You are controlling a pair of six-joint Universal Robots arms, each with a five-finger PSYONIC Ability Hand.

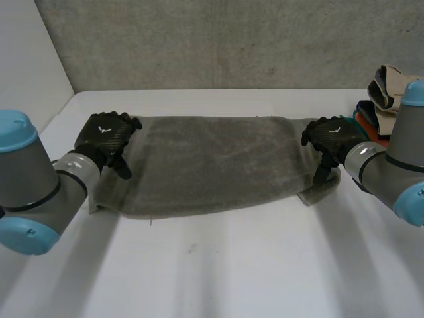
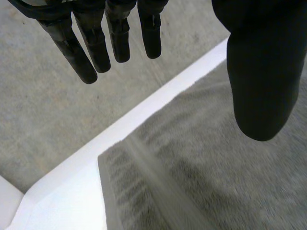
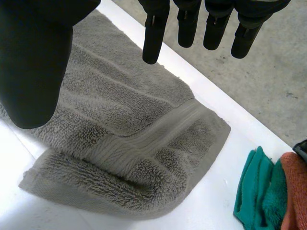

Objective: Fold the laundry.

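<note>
A grey towel (image 1: 205, 165) lies folded lengthwise across the white table (image 1: 218, 265). My left hand (image 1: 106, 136) hovers over the towel's left end, fingers (image 2: 96, 40) straight and spread from the thumb (image 2: 264, 81), holding nothing. Under it shows the towel's far left corner (image 2: 144, 167). My right hand (image 1: 328, 136) hangs over the towel's right end, open too, with straight fingers (image 3: 187, 24) and the thumb (image 3: 33, 62) apart. Below that hand the towel's right end (image 3: 139, 153) is rumpled and folded over itself.
A pile of other laundry (image 1: 374, 109) sits at the table's far right, with a teal cloth (image 3: 256, 191) and an orange one (image 3: 295, 191) beside the towel's end. A concrete wall (image 1: 218, 40) runs behind the table. The table's near half is bare white.
</note>
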